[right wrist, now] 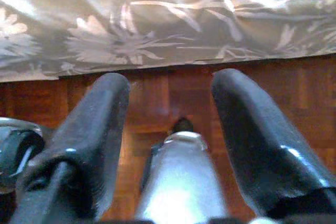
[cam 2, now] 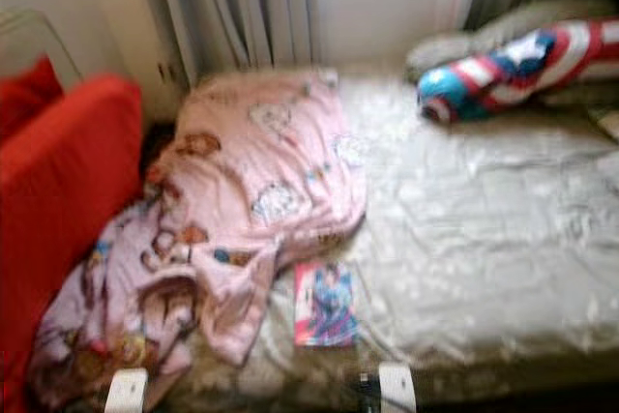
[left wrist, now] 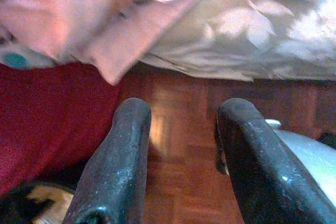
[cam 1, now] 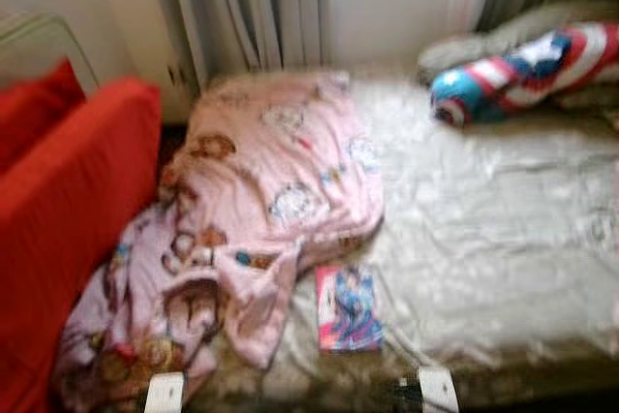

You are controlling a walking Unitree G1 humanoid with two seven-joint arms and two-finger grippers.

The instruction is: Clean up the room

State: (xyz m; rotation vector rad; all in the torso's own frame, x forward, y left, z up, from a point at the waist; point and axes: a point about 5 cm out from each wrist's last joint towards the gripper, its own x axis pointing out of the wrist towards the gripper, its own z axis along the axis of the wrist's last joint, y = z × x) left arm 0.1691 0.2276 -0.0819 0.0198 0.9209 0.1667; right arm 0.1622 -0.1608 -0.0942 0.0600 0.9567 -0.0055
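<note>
So: pink blanket (cam 1: 251,210) heaped on bed (cam 1: 503,229), book (cam 1: 348,309) beside | left gripper (left wrist: 181,124) spread, high over floor (left wrist: 178,182) in front of blanket's edge | right gripper (right wrist: 168,103) spread too

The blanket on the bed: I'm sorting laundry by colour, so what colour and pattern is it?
The blanket is pale pink with cartoon character prints, clearest in the left eye view.

This is a bedroom in a home. A bed (cam 1: 503,239) with a pale flowered sheet carries a crumpled pink cartoon blanket (cam 1: 261,191) and a striped bolster pillow (cam 1: 527,70). Curtains (cam 1: 251,7) hang behind it, and the floor (right wrist: 168,98) is wooden parquet.
</note>
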